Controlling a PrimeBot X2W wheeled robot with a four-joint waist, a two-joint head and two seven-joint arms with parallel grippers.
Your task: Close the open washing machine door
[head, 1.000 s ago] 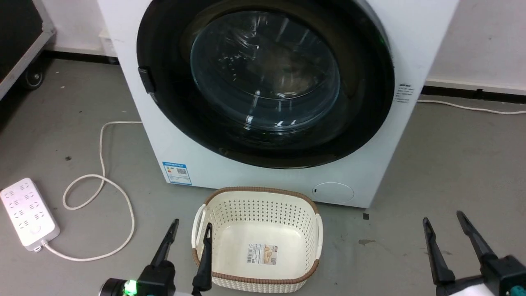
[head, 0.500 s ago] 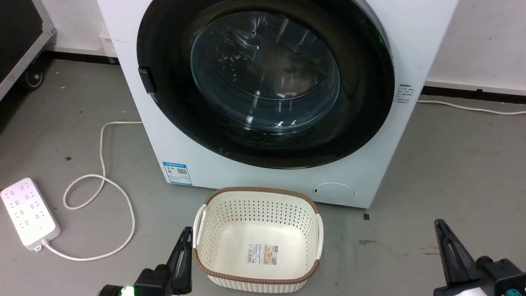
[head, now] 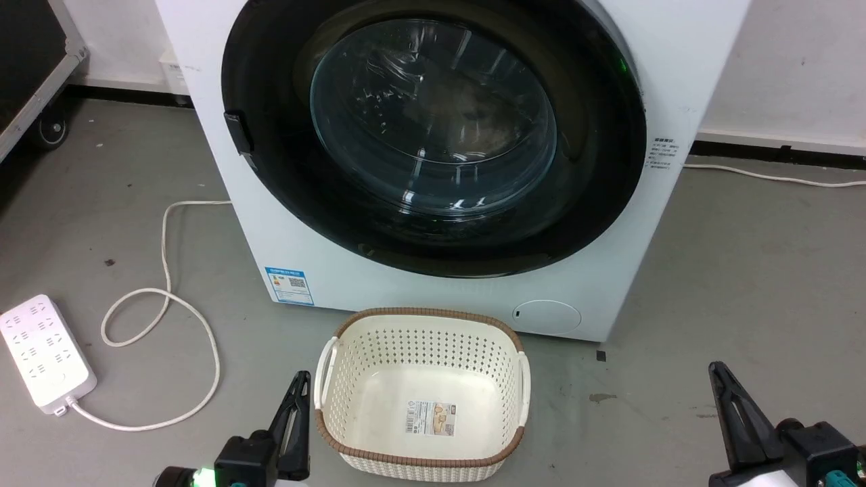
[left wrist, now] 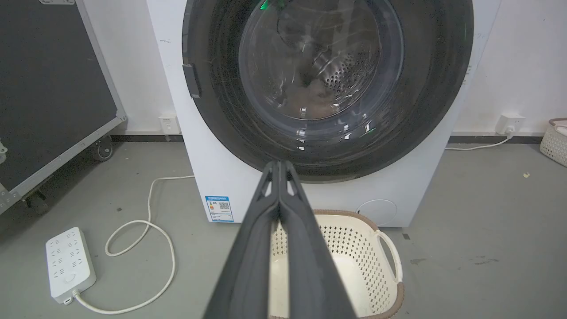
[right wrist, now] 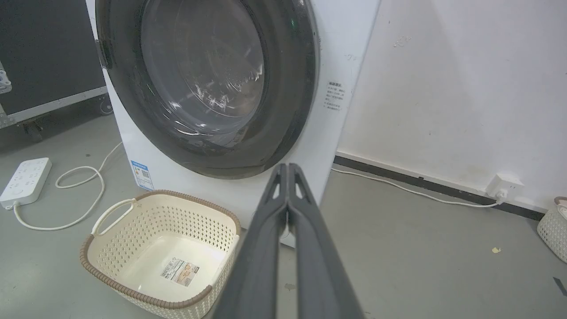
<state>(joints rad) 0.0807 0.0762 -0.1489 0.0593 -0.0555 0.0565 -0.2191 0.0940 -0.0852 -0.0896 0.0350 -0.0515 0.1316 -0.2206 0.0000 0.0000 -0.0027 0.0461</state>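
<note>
Washing machine door (head: 433, 128): wide rim glossy black, finely scratched in the left wrist view, centre a clear glass bowl throwing glints, with the perforated steel drum (left wrist: 350, 75) dully shiny behind it. Washing machine (head: 325, 270) body smooth white with a satin sheen. Basket (head: 423, 313), lower centre, cream perforated plastic with a brown woven-look rim; floor (head: 744, 270) matt grey, stained.

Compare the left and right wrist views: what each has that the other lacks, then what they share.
Left wrist view adds the round flap, a wall socket left of the washing machine and the shut left tool. Right wrist view adds the label inside the basket and the shut right tool. Shared: the washing machine door, basket, power strip.
</note>
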